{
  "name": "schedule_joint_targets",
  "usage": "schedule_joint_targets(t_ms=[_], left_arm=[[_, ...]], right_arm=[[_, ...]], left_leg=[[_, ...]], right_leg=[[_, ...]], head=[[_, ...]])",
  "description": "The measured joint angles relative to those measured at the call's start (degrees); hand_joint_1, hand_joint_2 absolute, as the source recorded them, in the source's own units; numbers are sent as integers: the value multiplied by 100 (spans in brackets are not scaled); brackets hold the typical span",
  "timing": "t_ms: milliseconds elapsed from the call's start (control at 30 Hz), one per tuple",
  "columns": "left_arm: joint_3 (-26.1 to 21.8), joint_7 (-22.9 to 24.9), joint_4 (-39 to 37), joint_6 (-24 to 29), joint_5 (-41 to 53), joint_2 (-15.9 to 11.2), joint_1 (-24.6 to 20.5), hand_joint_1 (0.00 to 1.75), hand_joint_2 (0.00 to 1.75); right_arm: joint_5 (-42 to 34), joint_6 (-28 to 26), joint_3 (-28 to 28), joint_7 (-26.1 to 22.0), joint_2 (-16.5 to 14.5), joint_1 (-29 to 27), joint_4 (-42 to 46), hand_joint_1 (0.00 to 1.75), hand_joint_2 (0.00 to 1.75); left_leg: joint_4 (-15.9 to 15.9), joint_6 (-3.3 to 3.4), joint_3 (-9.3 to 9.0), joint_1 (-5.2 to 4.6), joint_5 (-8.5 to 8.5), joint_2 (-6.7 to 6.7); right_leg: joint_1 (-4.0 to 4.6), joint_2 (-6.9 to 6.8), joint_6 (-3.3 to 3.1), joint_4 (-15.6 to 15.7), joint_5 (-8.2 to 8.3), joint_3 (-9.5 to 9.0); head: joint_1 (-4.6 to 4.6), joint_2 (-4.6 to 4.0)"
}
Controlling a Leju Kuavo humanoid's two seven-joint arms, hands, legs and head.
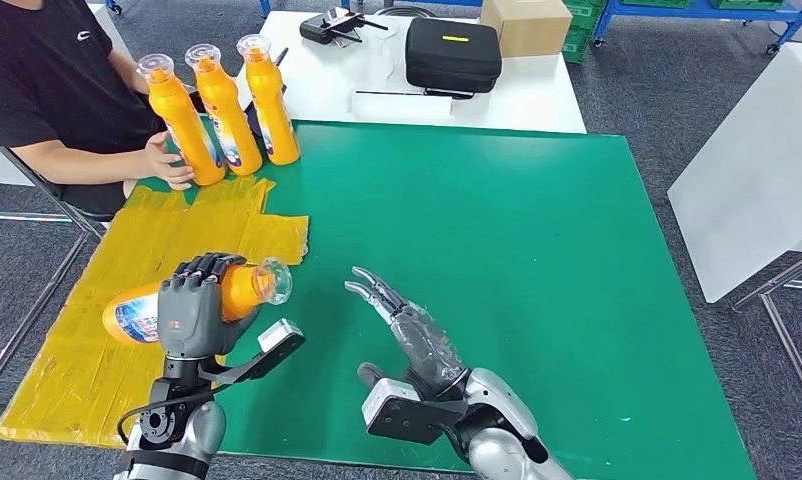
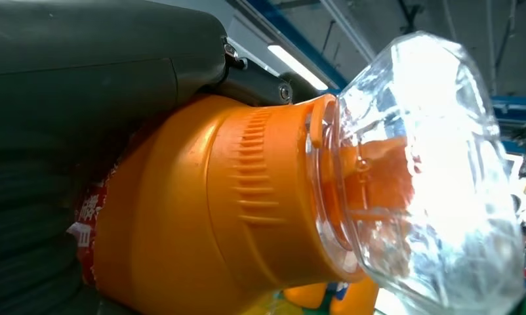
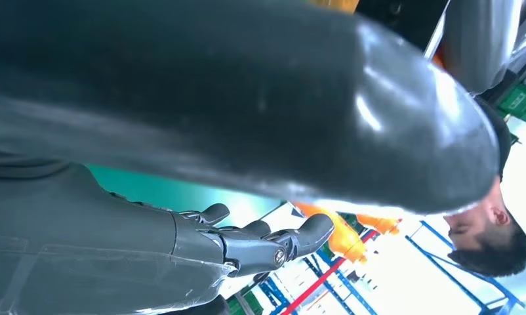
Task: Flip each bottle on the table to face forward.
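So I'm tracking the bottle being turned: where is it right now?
In the head view the bottle lies on its side in the left hand, over the yellow sheet at the green mat's left edge, clear cap toward the right hand.

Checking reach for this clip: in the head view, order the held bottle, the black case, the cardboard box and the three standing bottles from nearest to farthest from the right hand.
1. Held bottle, lying in the left hand, just left of the right hand.
2. Three standing bottles, far left.
3. Black case, on the white table.
4. Cardboard box, behind the case.
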State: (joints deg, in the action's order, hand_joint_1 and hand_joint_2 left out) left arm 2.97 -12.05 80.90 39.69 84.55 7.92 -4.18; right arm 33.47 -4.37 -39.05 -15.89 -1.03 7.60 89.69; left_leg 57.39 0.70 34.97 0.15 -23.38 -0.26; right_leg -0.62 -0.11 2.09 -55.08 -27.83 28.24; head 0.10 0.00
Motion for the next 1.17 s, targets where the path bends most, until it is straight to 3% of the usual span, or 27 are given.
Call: schedule_joint_targets(t_ms=[300,400,533,667,933,1167], left_arm=[[-4,86,-275,24,109,-20,-78,175,175],[161,608,-538,33,409,-133,-163,175,175],[799,1434,-1167,33,525,-421,-321,170,175],[1269,1529,-1994,33,546,-577,-470,0,175],[1680,1856,-3592,92,544,-717,-1140,0,175],[1803,1915,-4326,105,535,-715,-1560,0,175]], right_arm=[[-26,-16,-1,-4,32,32,-6,0,0],[-128,-81,-3,-13,68,75,-27,0,0],[-300,-154,-5,-81,155,128,-61,0,0],[-431,-163,-15,-125,286,156,-65,0,0],[-521,-126,-25,-131,401,232,-86,0,0],[-504,-66,-33,-142,400,278,-135,0,0]], left_leg=[[-1,0,1,2,-1,0],[-1,0,0,1,0,0],[-1,0,0,0,0,-3],[0,0,0,-2,0,1],[-3,0,-23,-1,0,-8],[-9,-3,-77,-1,-4,-12]], right_leg=[[1,0,0,0,-1,2],[1,0,0,0,-1,2],[0,-1,0,0,0,0],[-2,1,0,0,0,0],[2,-6,-1,0,-1,-26],[3,-9,-5,1,-8,-29]], head=[[0,0],[0,0],[0,0],[0,0],[-2,0],[-1,0]])
